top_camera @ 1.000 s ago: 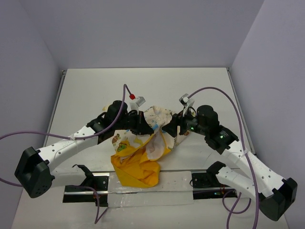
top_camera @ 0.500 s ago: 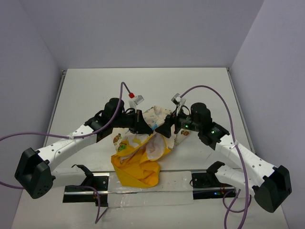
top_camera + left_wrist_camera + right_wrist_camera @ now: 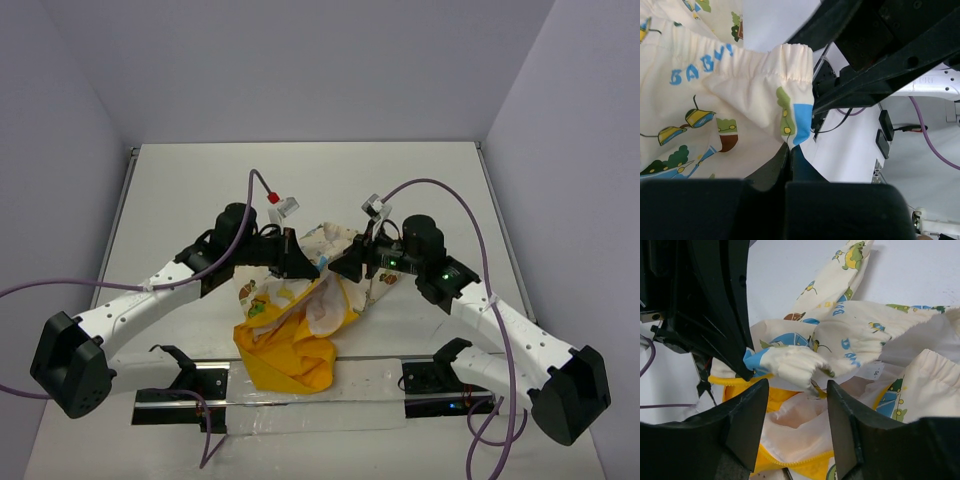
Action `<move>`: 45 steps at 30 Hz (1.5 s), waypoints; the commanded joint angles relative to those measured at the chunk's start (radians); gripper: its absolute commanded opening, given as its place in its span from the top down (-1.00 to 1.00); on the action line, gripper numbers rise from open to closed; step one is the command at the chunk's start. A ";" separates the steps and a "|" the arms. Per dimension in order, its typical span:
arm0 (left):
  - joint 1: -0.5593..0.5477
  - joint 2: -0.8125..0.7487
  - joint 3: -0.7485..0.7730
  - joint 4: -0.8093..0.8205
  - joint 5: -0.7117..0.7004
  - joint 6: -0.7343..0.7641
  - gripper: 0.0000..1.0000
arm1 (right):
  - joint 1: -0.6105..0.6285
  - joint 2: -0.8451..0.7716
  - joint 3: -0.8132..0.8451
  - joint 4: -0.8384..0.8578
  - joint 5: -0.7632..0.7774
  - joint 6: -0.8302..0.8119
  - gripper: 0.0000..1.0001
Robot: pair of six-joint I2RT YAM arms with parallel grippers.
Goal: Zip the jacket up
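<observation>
Jacket [image 3: 285,355], small, soft cream cartoon-print cloth with yellow lining, lies crumpled mid-frame, likely light and limp, best taken at hem by zip; left gripper [image 3: 789,152] clenched on its blue hem corner, right gripper [image 3: 796,390] parted, empty.

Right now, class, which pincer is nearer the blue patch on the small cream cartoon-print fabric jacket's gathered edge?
Left. The left pincer is shut on the blue patch; the right pincer is open close by, facing it from the opposite side.
</observation>
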 commanded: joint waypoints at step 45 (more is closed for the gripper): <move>0.028 -0.112 -0.072 0.144 -0.098 0.180 -0.81 | -0.027 0.013 0.068 -0.041 -0.059 0.034 1.00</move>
